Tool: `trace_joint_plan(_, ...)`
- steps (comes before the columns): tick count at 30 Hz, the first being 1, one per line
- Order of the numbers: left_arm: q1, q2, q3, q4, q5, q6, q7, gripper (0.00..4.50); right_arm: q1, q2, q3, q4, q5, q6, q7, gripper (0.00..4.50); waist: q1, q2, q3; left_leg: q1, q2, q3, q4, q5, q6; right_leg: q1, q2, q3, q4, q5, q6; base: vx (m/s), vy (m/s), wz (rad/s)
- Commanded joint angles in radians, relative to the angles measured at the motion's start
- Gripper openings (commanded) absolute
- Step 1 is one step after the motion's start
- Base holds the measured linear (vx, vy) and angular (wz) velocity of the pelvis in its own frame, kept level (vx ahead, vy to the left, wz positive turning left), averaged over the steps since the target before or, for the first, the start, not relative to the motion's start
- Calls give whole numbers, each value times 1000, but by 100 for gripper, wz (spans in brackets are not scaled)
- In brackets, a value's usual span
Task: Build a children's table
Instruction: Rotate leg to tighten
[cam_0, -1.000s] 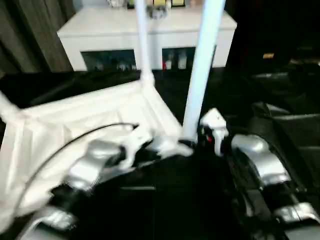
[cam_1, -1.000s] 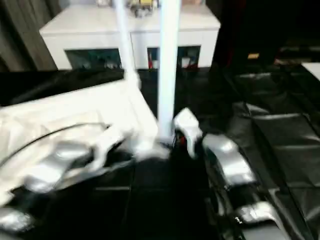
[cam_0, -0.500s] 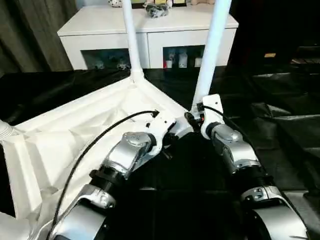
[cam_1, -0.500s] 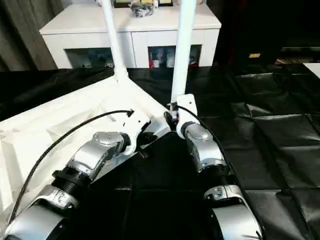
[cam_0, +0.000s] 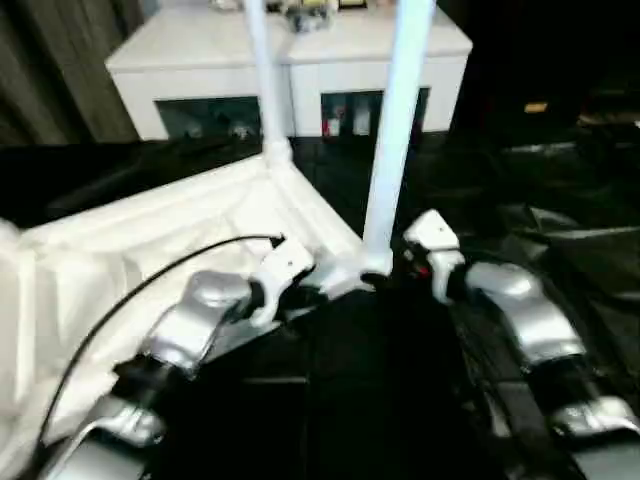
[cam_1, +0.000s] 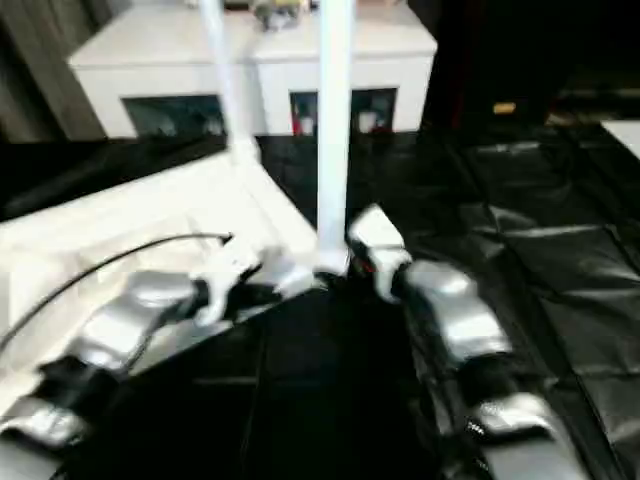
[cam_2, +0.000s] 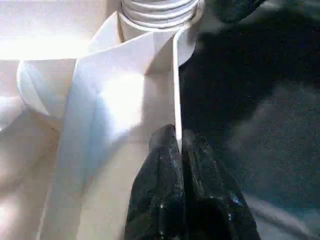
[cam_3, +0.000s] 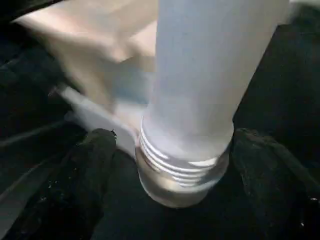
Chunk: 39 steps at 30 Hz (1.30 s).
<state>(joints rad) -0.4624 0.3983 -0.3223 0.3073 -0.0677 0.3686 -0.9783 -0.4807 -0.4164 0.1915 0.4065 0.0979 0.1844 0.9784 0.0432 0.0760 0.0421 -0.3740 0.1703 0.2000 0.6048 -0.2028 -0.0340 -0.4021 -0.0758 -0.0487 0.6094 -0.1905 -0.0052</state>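
Observation:
The white tabletop (cam_0: 150, 240) lies upside down on a black sheet, ribbed underside up. Two white legs stand upright in its corner sockets, a far leg (cam_0: 262, 80) and a near leg (cam_0: 392, 130). My left gripper (cam_2: 178, 142) is shut on the thin rim of the tabletop just beside the near corner socket (cam_2: 157, 12). My right gripper (cam_3: 182, 150) is open. Its two fingers (cam_3: 95, 165) stand on either side of the near leg's threaded base (cam_3: 182, 172), apart from it.
A white cabinet (cam_0: 290, 60) with glass doors stands behind the tabletop. Crinkled black sheeting (cam_0: 560, 210) covers the ground to the right. Dark curtains (cam_0: 50, 80) hang at the back left. A black cable (cam_0: 150, 285) arcs over my left forearm.
The head camera has shifted and tilted down. My right wrist sits slightly farther from the near leg's foot than half a second ago. The left gripper stays on the rim.

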Motion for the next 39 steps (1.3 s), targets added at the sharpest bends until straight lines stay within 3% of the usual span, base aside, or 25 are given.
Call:
trace_joint_plan(1,7,8,-15,-71,-47,-14,-92,0,5,0,29,-23,20,-12,63,386,6,-8,-59,13,64,-30,-72,-188,83,48,-70,39,-65,-113,-282,0,0,0)
trace_joint_plan(3,11,20,-13,-82,-52,-9,-101,0,4,0,31,-21,23,-16,68,386,7,-7,-57,14,62,-29,-73,-197,77,45,-69,39,-68,-130,-285,0,0,0)
trace_joint_plan(4,13,25,-13,-85,-55,-9,-106,0,3,-1,32,-22,25,-15,70,386,10,-5,-58,20,64,-28,-72,-207,70,41,-69,41,-69,-140,-284,0,0,0)
trace_joint_plan(7,21,36,-14,-93,-60,-10,-125,0,0,5,31,-23,35,-8,90,386,18,-4,-58,18,62,-29,-74,-199,56,42,-68,41,-67,-131,-279,0,0,0)
trace_joint_plan(12,34,40,-14,-105,-63,-7,-143,0,11,2,43,-36,44,8,135,386,19,-7,-62,13,61,-30,-70,-164,69,48,-70,40,-60,-77,-282,0,0,0)
trace_joint_plan(13,36,41,-14,-106,-61,-7,-145,0,12,2,44,-37,43,8,138,362,19,-6,-62,13,61,-30,-69,-160,71,48,-70,40,-60,-75,-283,0,0,0)
trace_joint_plan(15,40,43,-14,-107,-58,-9,-147,0,16,-1,48,-36,42,7,146,354,19,-7,-62,13,61,-29,-69,-158,75,47,-69,39,-61,-82,-283,0,0,0)
trace_joint_plan(20,45,51,-15,-108,-57,-8,-151,0,19,-9,52,-30,35,1,157,308,19,-5,-59,16,62,-31,-73,-194,57,45,-69,40,-66,-141,-272,0,0,0)
trace_joint_plan(28,48,54,-18,-98,-48,-12,-149,0,19,-6,53,-24,20,-1,149,273,18,-4,-62,14,60,-30,-69,-168,63,47,-68,39,-62,-96,-278,0,0,0)
trace_joint_plan(31,29,16,-8,-52,-20,-12,-69,0,1,46,26,18,-3,38,16,272,14,-1,-61,14,59,-30,-70,-168,60,45,-67,40,-63,-97,-279,0,0,0)
trace_joint_plan(33,18,-3,-1,-29,-9,-9,-30,0,-8,69,14,38,-15,50,-46,270,11,-4,-57,16,57,-32,-73,-198,41,46,-68,40,-70,-149,-269,0,0,0)
trace_joint_plan(38,-59,-114,49,113,36,18,207,0,-38,198,-43,101,-39,131,-324,269,2,-2,-54,25,54,-34,-80,-262,-9,39,-68,42,-83,-260,-230,0,0,0)
trace_joint_plan(39,-97,-162,81,168,38,46,303,0,-60,251,-71,147,-52,151,-460,269,0,-3,-54,25,53,-33,-80,-260,-13,38,-68,44,-83,-260,-227,0,0,0)
